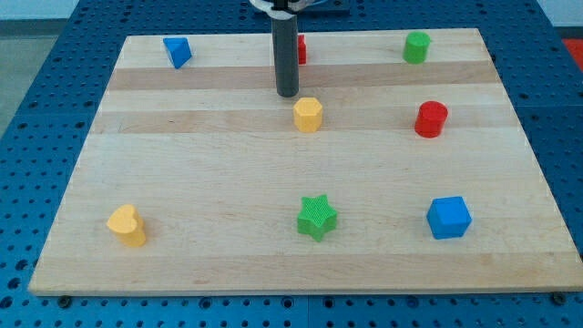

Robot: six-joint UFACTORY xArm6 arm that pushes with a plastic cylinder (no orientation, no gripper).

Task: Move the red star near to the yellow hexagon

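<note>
Camera view
Board: a pale wooden board (pixel 228 182) is lying on a blue perforated table (pixel 55 55), filling most of the view.
Rod: the dark rod (pixel 287 50) is coming down from the view's top, standing upright over the upper middle of the board.
My tip: my tip (pixel 288 94) is sitting on the board just above and to the left of the yellow hexagon (pixel 308 115), close to it; whether the two are touching cannot be told.
Claw: the arm is carrying none, only the plain rod, so nothing is being held apart, together or clamped.
Red star: a red block (pixel 301 49) is peeking out from behind the rod's right side near the view's top; most of it is hidden, so its star shape cannot be confirmed. It is lying above the yellow hexagon, near it but apart.
Blue triangular block (pixel 178 51): sitting at the upper left.
Green cylinder (pixel 416 46): sitting at the upper right.
Red cylinder (pixel 431 119): resting to the right of the yellow hexagon, well apart.
Yellow heart (pixel 127 225): lying at the lower left.
Green star (pixel 317 217): lying at the lower middle.
Blue cube (pixel 448 218): lying at the lower right.
</note>
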